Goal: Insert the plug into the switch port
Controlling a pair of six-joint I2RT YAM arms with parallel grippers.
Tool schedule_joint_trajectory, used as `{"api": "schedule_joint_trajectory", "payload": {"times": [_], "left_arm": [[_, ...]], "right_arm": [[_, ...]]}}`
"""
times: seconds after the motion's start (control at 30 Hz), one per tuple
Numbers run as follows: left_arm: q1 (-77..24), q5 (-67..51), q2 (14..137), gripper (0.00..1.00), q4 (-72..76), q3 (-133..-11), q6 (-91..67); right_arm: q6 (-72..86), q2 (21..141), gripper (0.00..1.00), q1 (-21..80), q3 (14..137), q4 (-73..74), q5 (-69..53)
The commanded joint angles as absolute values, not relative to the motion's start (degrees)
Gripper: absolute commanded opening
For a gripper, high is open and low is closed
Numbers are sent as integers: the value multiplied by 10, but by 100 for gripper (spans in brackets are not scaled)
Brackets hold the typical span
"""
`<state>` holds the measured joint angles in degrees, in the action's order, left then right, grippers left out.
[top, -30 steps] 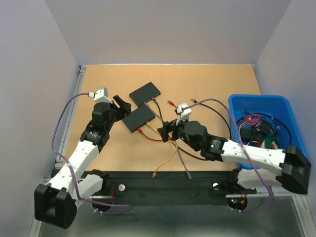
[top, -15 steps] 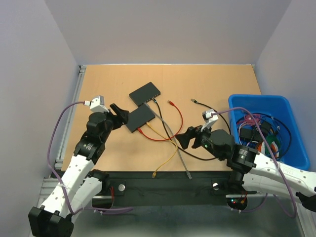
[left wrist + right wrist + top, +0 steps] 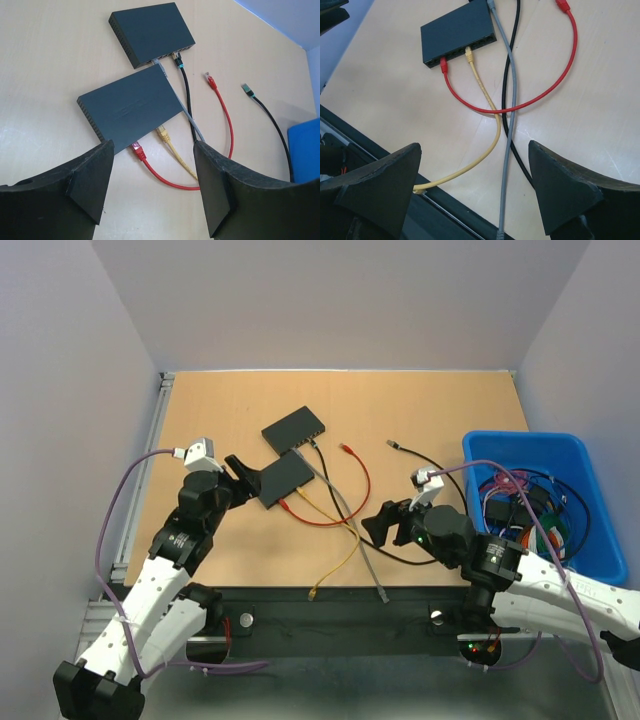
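Now, L claw (image 3: 245, 472) open, nr switch (image 3: 282, 480) edge

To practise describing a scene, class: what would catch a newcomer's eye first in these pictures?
Two black switches lie mid-table, with red, yellow, grey and black cables sprawling from them. At the right edge stands a blue bin full of tangled leads.
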<state>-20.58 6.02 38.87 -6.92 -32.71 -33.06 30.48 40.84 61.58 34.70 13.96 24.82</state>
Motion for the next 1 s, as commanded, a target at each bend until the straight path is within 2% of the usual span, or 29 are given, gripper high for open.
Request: {"api": "schedule_joint_trajectory", "payload": {"times": [0.0,0.97], "left_arm": [[-213,76,381,76,-61,-352,-330],[-220,97,379,76,-62,-349,-331]], "right_arm": [[313,401,93,619,360,144,263],[318,392,94,620,366,156,264]]}}
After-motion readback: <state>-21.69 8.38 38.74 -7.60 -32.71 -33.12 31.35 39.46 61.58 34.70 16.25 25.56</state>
